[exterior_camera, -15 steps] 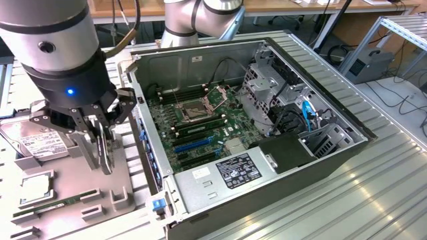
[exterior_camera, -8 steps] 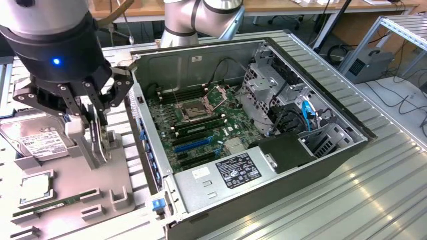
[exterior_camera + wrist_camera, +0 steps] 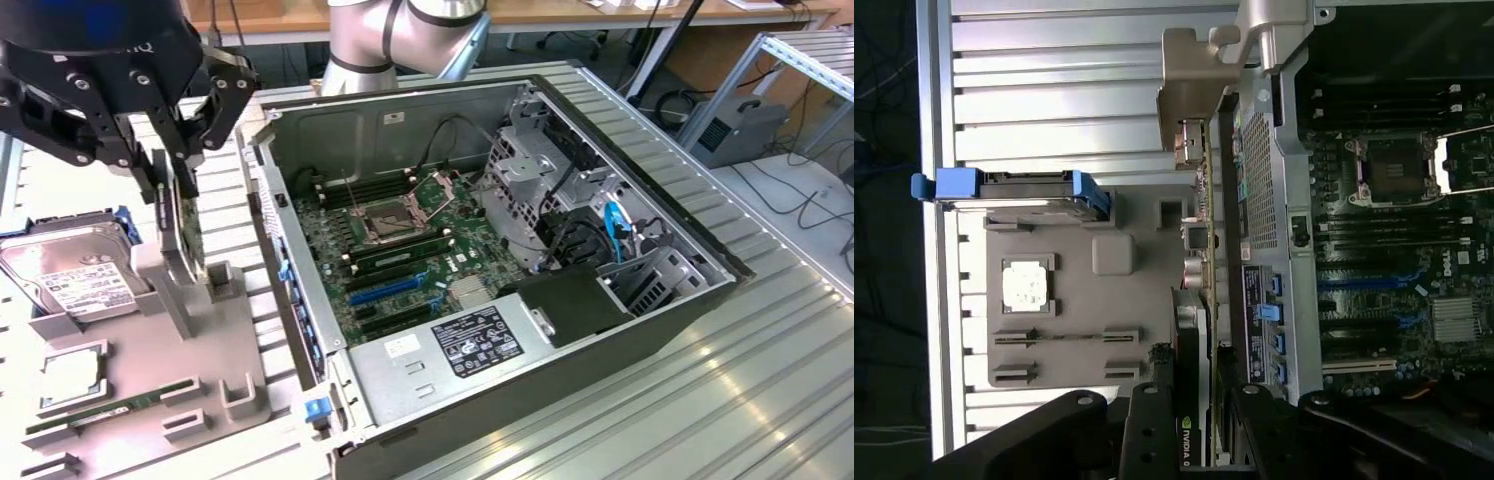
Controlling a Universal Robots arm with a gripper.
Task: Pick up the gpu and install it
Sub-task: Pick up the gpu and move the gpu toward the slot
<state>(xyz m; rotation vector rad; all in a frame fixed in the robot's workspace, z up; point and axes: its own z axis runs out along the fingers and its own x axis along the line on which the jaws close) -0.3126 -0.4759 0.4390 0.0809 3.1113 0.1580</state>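
The gpu (image 3: 175, 226) hangs on edge above the grey parts holder (image 3: 200, 345), to the left of the open computer case in the exterior view. My gripper (image 3: 170, 172) reaches down over the card's top edge, one finger on each side, shut on it. In the wrist view the gpu (image 3: 1194, 330) shows edge-on, running away from the gripper (image 3: 1196, 445) toward its silver bracket (image 3: 1199, 85). The black fingers (image 3: 1149, 430) press against both faces. The card's lower edge is clear of the holder.
The open case (image 3: 694, 290) lies on its side with the motherboard (image 3: 400, 250) and its blue slots (image 3: 378, 291) exposed. A hard drive (image 3: 74, 272), a processor chip (image 3: 74, 375) and a green memory stick (image 3: 100, 410) rest in the holder. The case wall (image 3: 1279, 250) runs close beside the card.
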